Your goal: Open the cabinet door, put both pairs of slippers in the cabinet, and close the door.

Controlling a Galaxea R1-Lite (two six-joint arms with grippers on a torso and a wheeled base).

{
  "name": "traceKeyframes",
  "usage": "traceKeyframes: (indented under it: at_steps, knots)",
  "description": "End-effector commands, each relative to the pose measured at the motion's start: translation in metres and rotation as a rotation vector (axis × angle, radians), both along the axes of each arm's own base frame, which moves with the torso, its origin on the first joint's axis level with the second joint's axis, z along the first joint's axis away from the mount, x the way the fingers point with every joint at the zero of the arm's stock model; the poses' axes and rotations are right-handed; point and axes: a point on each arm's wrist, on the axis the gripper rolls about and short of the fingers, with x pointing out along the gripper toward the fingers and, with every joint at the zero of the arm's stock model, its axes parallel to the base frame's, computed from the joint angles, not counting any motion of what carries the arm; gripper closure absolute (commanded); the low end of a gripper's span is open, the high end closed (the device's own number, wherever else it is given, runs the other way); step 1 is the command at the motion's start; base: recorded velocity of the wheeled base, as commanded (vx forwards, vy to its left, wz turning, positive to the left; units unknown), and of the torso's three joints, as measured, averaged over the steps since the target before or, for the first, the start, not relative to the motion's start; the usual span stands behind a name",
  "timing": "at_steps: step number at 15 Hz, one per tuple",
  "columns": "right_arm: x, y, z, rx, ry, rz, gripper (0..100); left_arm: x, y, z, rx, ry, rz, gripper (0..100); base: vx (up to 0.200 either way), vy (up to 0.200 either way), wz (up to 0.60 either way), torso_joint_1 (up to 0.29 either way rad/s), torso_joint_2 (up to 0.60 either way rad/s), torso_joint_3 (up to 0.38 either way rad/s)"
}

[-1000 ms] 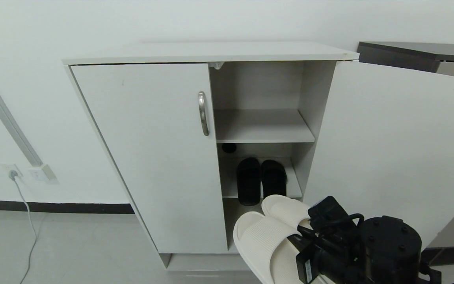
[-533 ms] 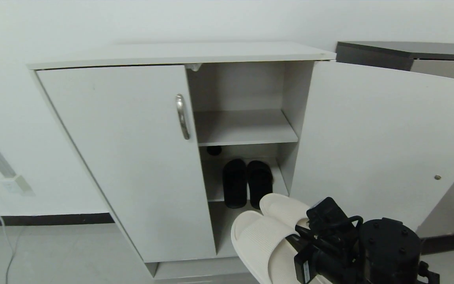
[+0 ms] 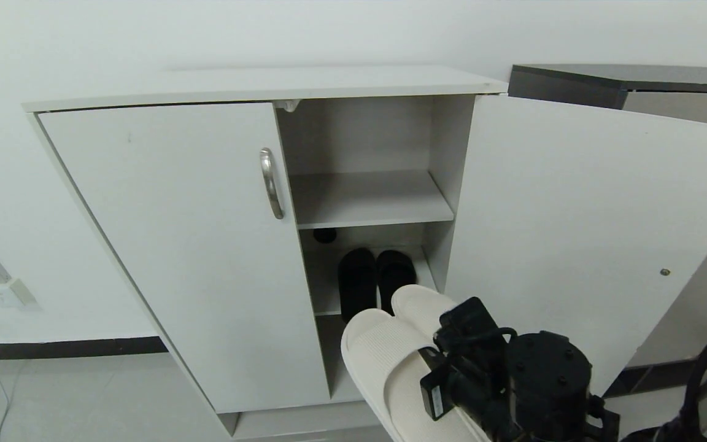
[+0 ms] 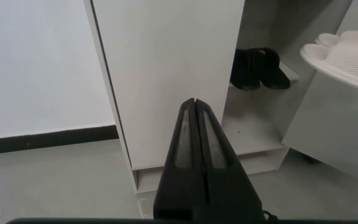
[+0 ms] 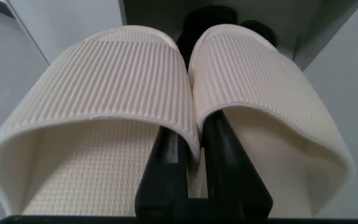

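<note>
Head view has shifted as the camera moved, and the right tool (image 5: 196,155), clenched on the white slippers (image 3: 390,350), has come closer to the open cabinet (image 3: 175,245), where the black slippers (image 3: 375,279) already lie on a shelf (image 3: 327,294), so sliding this pair in looks next.
</note>
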Motion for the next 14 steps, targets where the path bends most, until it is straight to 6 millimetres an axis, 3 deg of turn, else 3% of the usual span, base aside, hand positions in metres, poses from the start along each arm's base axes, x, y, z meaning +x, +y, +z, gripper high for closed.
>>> traceKeyframes:
  at_steps: [1,5,9,11,14]
  knots:
    - [0.01,0.022,0.006,-0.002,-0.005,-0.031,100,0.0,0.0,0.0,0.0,0.001,-0.001,100,0.0,0.0,0.0,0.0,0.0,0.0]
    - [0.034,0.059,0.063,-0.009,-0.022,-0.226,100,0.0,0.0,0.0,0.0,-0.001,0.001,100,0.0,0.0,0.0,0.0,0.0,0.0]
    - [0.027,0.08,0.112,0.033,-0.017,-0.34,100,0.0,0.0,0.0,0.0,-0.001,0.001,100,0.0,0.0,0.0,0.0,0.0,0.0]
    - [0.03,0.084,0.125,0.053,-0.029,-0.355,100,0.0,0.0,0.0,0.0,-0.001,0.001,100,0.0,0.0,0.0,0.0,0.0,0.0]
    - [0.035,0.082,0.125,0.051,-0.034,-0.393,100,0.0,0.0,0.0,0.003,-0.001,0.001,100,0.0,0.0,0.0,0.0,0.0,0.0]
